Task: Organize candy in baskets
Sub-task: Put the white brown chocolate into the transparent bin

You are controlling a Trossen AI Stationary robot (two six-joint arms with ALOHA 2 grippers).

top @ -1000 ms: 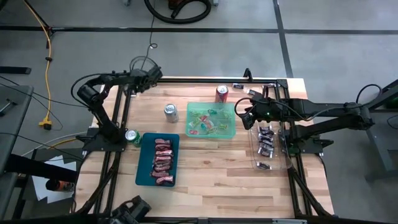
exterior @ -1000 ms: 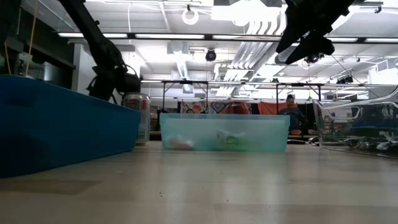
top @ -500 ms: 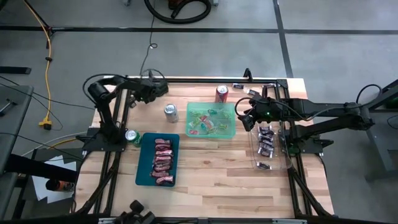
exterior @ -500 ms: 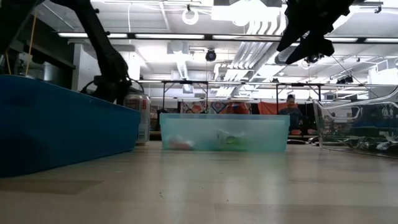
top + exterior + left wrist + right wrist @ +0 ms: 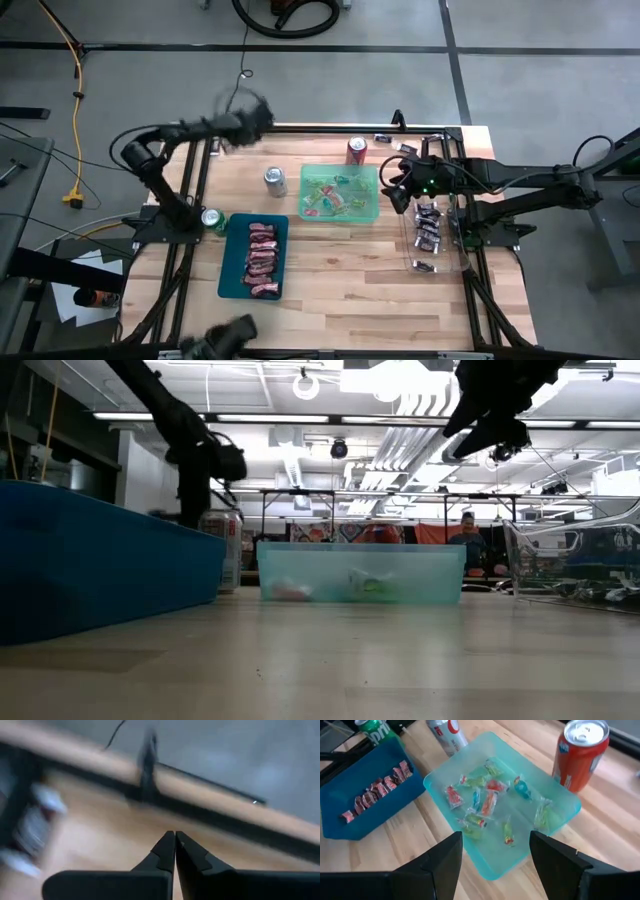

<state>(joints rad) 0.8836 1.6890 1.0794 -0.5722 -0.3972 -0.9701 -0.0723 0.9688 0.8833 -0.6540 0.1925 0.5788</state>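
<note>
Sorting looks nearly done: candy (image 5: 262,258) lies in all 3 baskets (image 5: 340,193). Right pincer (image 5: 495,851) hovers part open and empty just right of the green one; left pincer (image 5: 175,851), closed, empty, near the table's (image 5: 350,300) far edge. Next, pick any stray candy.

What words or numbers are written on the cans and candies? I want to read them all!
Only one word reads fully.
Green can: white letters, "DRY".
Silver can: a red mark only, no clear letters.
Red can: side print too blurred.
Red candies in the dark teal basket: wrappers too small.
Bright candies in the light green basket: too small.
</note>
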